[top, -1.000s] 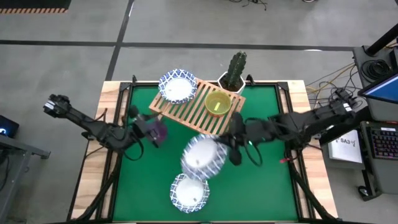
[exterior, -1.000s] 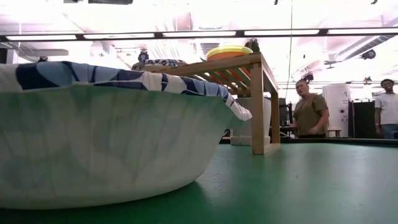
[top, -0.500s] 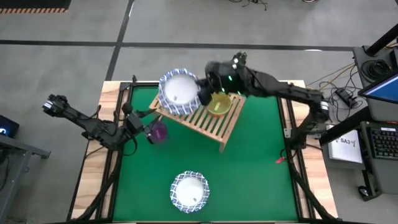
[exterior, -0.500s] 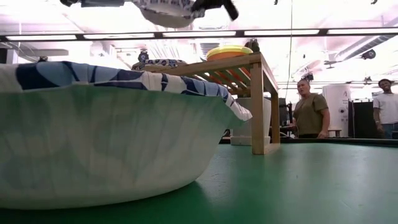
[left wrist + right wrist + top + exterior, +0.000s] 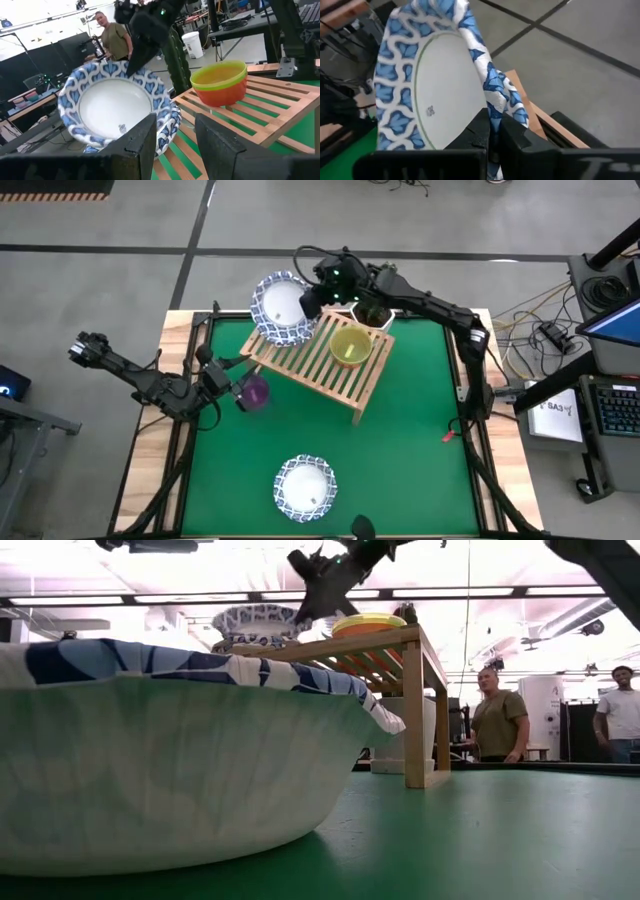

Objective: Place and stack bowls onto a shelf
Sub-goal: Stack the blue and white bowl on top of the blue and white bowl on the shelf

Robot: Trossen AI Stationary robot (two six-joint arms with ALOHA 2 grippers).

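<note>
Left gripper (image 5: 243, 387): high over the left part of the green mat (image 5: 420, 440), just off the shelf's left end; its fingers (image 5: 142, 142) stand apart, yet the overhead view shows the purple bowl (image 5: 255, 392) right at its tip, so whether it grips that bowl cannot be told.
Purple bowl: at the left gripper's tip in the overhead view, on the mat's left side, close beside the shelf.
Blue-rimmed bowl, upper (image 5: 283, 308): over the left end of the shelf, on top of another blue-rimmed bowl (image 5: 170, 131) whose edge peeks out below it; tilted in the wrist views.
Right gripper (image 5: 313, 298): reaches across the back of the table to the shelf's left end, fingers (image 5: 481, 131) pinched shut on the rim of the upper blue-rimmed bowl.
Shelf (image 5: 320, 360): wooden slatted rack, set at an angle on the back half of the mat.
Yellow-green bowl (image 5: 351, 345): on the shelf's right part, nested in a red bowl (image 5: 222, 95).
Cactus pot (image 5: 375, 310): behind the shelf, partly hidden by the right arm.
Front bowl (image 5: 306, 488): a blue-rimmed bowl alone near the mat's front edge, well apart from the shelf.
People: a person (image 5: 498, 718) and another person (image 5: 622, 710) stand in the room beyond the table.
</note>
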